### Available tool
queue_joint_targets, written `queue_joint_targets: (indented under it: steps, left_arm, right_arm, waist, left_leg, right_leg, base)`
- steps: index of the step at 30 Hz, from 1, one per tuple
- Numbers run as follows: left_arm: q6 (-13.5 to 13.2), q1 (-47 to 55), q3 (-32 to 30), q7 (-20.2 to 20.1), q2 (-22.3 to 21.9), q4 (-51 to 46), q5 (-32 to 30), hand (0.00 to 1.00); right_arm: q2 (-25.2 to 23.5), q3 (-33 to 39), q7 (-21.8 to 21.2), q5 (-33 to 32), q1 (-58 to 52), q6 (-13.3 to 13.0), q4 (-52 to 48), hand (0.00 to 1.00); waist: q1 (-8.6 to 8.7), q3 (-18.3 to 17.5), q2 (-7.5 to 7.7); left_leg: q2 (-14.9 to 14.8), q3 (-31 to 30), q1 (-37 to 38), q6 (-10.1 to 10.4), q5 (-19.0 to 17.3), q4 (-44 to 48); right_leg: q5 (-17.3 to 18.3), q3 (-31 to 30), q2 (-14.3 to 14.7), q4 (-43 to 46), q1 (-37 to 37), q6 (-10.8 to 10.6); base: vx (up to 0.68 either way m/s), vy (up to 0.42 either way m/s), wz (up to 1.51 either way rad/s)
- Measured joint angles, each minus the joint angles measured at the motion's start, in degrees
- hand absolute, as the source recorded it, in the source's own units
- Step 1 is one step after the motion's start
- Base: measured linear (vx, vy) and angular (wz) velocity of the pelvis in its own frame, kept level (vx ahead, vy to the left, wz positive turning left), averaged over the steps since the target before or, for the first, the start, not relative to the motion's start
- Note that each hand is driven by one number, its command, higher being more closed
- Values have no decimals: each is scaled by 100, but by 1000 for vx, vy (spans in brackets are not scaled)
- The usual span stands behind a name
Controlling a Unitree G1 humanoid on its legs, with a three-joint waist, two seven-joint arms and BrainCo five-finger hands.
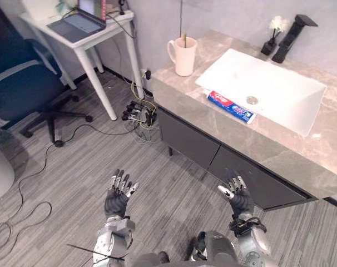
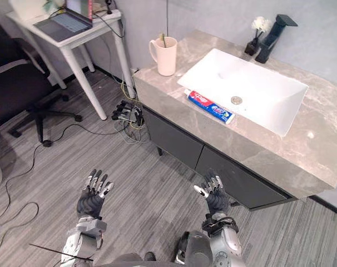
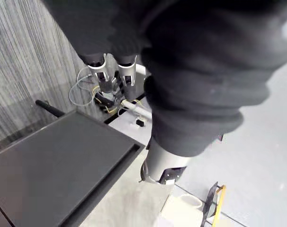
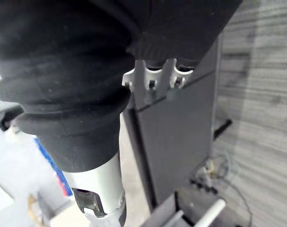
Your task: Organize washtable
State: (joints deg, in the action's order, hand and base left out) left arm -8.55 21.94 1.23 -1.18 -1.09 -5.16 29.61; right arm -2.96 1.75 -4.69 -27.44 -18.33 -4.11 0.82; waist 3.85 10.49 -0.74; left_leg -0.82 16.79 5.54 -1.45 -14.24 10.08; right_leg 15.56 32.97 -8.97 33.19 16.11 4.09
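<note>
Both hands hang low over the wood-grain floor in front of the cabinet, the left hand and the right hand each with fingers spread loosely and nothing in them. Up on the marble counter, a cream cup stands at the left corner with something slim upright in it. The toothpaste tube lies flat beside the white sink, along its front rim. A small vase and a black faucet sit behind the basin. I judge the tidying not yet begun; the next move calls for raising a hand to the counter, likely the right, nearer the tube. The right wrist view catches the tube's blue edge past the dark cabinet front, while the left wrist view looks toward a cable tangle.
</note>
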Motion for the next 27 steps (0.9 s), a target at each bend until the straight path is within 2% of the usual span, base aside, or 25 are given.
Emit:
queue_joint_targets:
  steps: [1,2,3,4,5,7,8,10,12,13,14,15,16,17,18,20,21,22,23,24,25,26,27]
  left_arm:
    - [1,-21,67,-3,-15,-1,-9,0]
    - [16,-18,96,-10,-33,26,-9,0]
    - [67,-7,108,-9,-86,33,-7,0]
    - [65,-33,115,-16,-201,9,-3,0]
    - [63,-62,126,-18,-234,-9,5,0]
    - [48,-5,182,-127,-217,-137,21,0]
    - [48,-7,193,-129,-215,-137,48,0]
    - [48,10,170,-126,-220,-107,123,0]
    - [51,92,82,-115,-224,-89,123,0]
    - [54,179,20,-107,-226,-83,123,0]
    - [53,182,10,-106,-226,-82,123,0]
    - [51,209,-23,-96,-254,-82,123,0]
    - [49,207,-52,-72,-280,-82,124,0]
    - [43,205,-76,9,-283,-79,126,0]
    - [36,192,-79,26,-278,-79,127,0]
    - [30,189,-46,25,-278,-83,127,0]
    - [-14,211,59,26,-276,-100,123,0]
    - [-37,205,111,29,-220,-97,123,0]
    - [-47,161,121,29,-168,-97,122,0]
    - [-70,64,163,27,-67,-102,119,0]
    - [-74,19,222,18,65,-105,120,0]
    - [-74,16,277,14,120,-106,119,0]
    - [-76,45,387,-12,181,-119,113,0]
  right_arm:
    - [-4,-16,5,-8,-43,0,0,0]
    - [2,-72,4,-17,-59,0,9,0]
    - [19,-97,21,-21,-73,7,24,0]
    - [70,-198,99,-29,-91,-3,-40,0]
    - [101,-262,100,-34,-93,-2,-76,0]
    - [95,-497,98,-145,-53,-66,-376,0]
    - [82,-512,99,-164,-27,-88,-425,0]
    - [132,-496,97,-236,132,-95,-193,0]
    - [172,-509,92,-234,215,-92,5,0]
    - [200,-506,94,-228,238,-88,124,0]
    - [218,-511,91,-222,228,-89,161,0]
    - [260,-515,82,-216,223,-88,291,0]
    - [280,-510,86,-216,221,-87,332,0]
    - [328,-497,95,-217,184,-86,343,0]
    - [370,-460,95,-221,110,-90,342,0]
    - [431,-441,91,-223,7,-91,318,0]
    - [504,-440,85,-222,-105,-94,241,0]
    - [424,-448,79,-217,-174,-62,239,0]
    - [343,-430,73,-217,-219,-60,220,0]
    - [119,-317,72,-215,-294,-57,203,0]
    - [-118,-261,76,-178,-369,-33,167,0]
    - [-109,-255,62,-142,-426,-10,88,0]
    - [-191,-217,68,-92,-530,15,-95,0]
  waist:
    - [8,-16,37]
    - [2,-16,1]
    - [26,-69,-129]
    - [68,-85,-170]
    - [49,-85,-178]
    - [-93,-113,-127]
    - [-112,-127,-100]
    - [-184,-195,-25]
    - [-178,-194,-22]
    - [-171,-190,-17]
    - [-169,-190,-15]
    - [-173,-183,0]
    - [-173,-182,1]
    - [-166,-168,25]
    - [-165,-169,23]
    - [-172,-218,-55]
    - [-172,-317,-208]
    - [-132,-443,-48]
    - [-108,-488,60]
    - [-68,-507,210]
    - [-61,-473,302]
    - [-79,-491,359]
    - [-90,-464,314]
  left_leg:
    - [46,51,139,108,-201,112]
    - [16,67,216,163,-324,222]
    - [-116,117,277,257,-393,454]
    - [-320,310,134,262,-398,1173]
    - [-462,411,-2,266,-394,1662]
    - [-1049,652,-529,282,-438,3196]
    - [-1169,704,-675,272,-444,3404]
    - [-1524,644,-1241,203,-486,3410]
    - [-1629,402,-1483,234,-469,2966]
    - [-1613,-64,-1608,365,-391,2446]
    - [-1611,-251,-1634,472,-327,2253]
    - [-1616,-659,-1687,650,-195,1916]
    - [-1618,-844,-1709,718,-134,1784]
    - [-1621,-1139,-1747,808,-5,1604]
    - [-1622,-1363,-1746,805,269,1363]
    - [-1621,-1587,-1686,724,978,945]
    - [-1624,-1834,-1690,887,1537,851]
    - [-1408,-1985,-1629,1360,1019,1083]
    - [-1295,-1950,-1637,1391,834,1123]
    - [-1172,-1795,-1653,1382,583,1168]
    - [-1061,-1620,-1653,1301,515,1241]
    - [-1046,-1541,-1640,1243,480,1276]
    - [-1017,-1422,-1594,1137,404,1288]
  right_leg:
    - [-200,73,-27,-419,-91,171]
    - [-108,93,-19,-399,-156,365]
    - [10,121,64,-378,-252,304]
    - [123,115,194,-528,-500,329]
    - [125,70,279,-655,-626,336]
    - [125,-183,573,-1132,-1123,336]
    - [125,-228,580,-1219,-1218,336]
    - [94,-531,545,-1482,-1355,284]
    - [92,-755,469,-1487,-1411,279]
    - [84,-973,352,-1423,-1461,237]
    - [86,-1033,292,-1393,-1498,192]
    - [91,-1197,183,-1269,-1513,18]
    - [111,-1293,115,-1196,-1515,-28]
    - [166,-1472,-42,-1027,-1519,-228]
    - [226,-1683,-204,-836,-1527,-437]
    - [284,-1870,-348,-590,-1499,-789]
    - [396,-1980,-437,-386,-1454,-1123]
    - [526,-2097,-711,-233,-1402,-1375]
    - [522,-2122,-851,-196,-1367,-1433]
    - [364,-2179,-1056,-240,-1360,-1666]
    - [102,-2228,-1180,-355,-1371,-1756]
    - [-72,-2229,-1212,-434,-1387,-1794]
    - [-407,-2233,-1262,-577,-1400,-1823]
  base:
    - [341,-30,-16]
    - [414,-41,-19]
    - [566,-75,-11]
    - [561,-69,-11]
    - [521,-79,-34]
    - [375,-59,-56]
    - [332,-61,-42]
    - [330,-23,-61]
    - [249,71,-75]
    - [207,144,-73]
    - [341,302,-92]
    - [225,271,-66]
    - [218,301,-83]
    - [198,396,-80]
    - [187,420,-84]
    - [175,492,-65]
    - [199,644,-58]
    - [165,545,-43]
    - [96,482,-8]
    - [34,461,0]
    - [29,529,-7]
    - [-24,366,-30]
    - [-62,317,-40]
